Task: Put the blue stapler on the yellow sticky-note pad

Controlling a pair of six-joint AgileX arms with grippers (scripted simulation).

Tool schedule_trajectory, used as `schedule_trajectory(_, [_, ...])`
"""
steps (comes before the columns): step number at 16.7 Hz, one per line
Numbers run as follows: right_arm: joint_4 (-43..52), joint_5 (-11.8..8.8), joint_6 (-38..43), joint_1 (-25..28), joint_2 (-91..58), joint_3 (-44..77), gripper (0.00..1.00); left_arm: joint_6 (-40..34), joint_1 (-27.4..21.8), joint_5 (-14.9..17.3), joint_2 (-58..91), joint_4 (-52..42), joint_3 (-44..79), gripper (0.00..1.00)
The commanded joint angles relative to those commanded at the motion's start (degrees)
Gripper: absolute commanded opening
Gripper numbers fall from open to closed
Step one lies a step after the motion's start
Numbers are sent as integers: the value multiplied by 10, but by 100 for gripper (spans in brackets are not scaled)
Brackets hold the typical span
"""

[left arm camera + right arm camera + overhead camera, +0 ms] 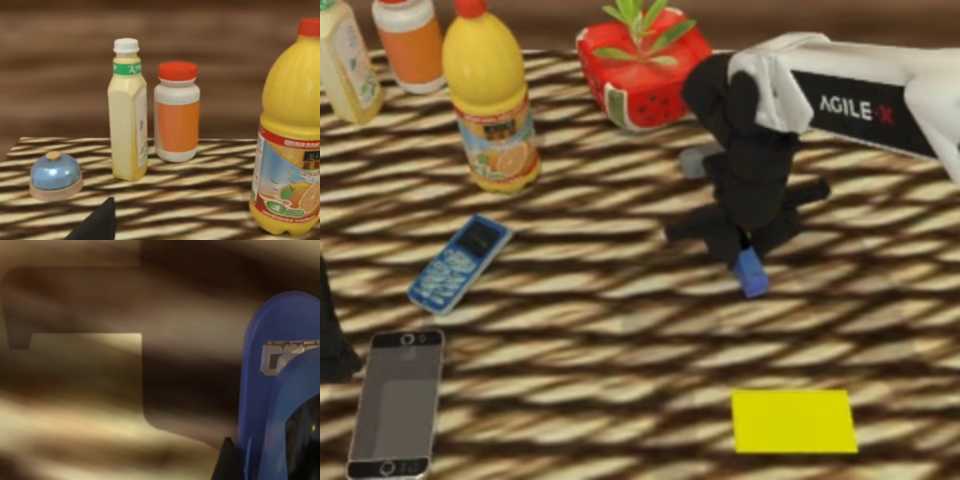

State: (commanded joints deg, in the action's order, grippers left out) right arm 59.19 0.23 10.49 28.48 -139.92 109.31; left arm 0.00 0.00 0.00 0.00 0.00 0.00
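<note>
Above the striped table (pixel 620 330), the right gripper (pixel 748 250) clenches the bright-blue stapler (pixel 751 272), its tip protruding.

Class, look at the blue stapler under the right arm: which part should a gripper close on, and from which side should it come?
Probably from above, closing across the narrow sides of the blue stapler. It is slim and elongated, so its width fits between two fingers. The right gripper is already over it that way.
</note>
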Motion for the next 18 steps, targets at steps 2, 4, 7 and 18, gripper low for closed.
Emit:
schedule_trajectory(2, [33, 0, 0, 1, 5, 30, 0, 0, 0, 0, 0, 0, 0, 100])
schedule_trajectory(4, [85, 0, 0, 2, 14, 67, 0, 0, 0, 0, 0, 0, 0, 100])
schedule_trajectory(7, [161, 0, 0, 3, 29, 123, 0, 0, 0, 0, 0, 0, 0, 100])
schedule_trajectory(18, [185, 0, 59, 11, 51, 130, 0, 0, 0, 0, 0, 0, 0, 100])
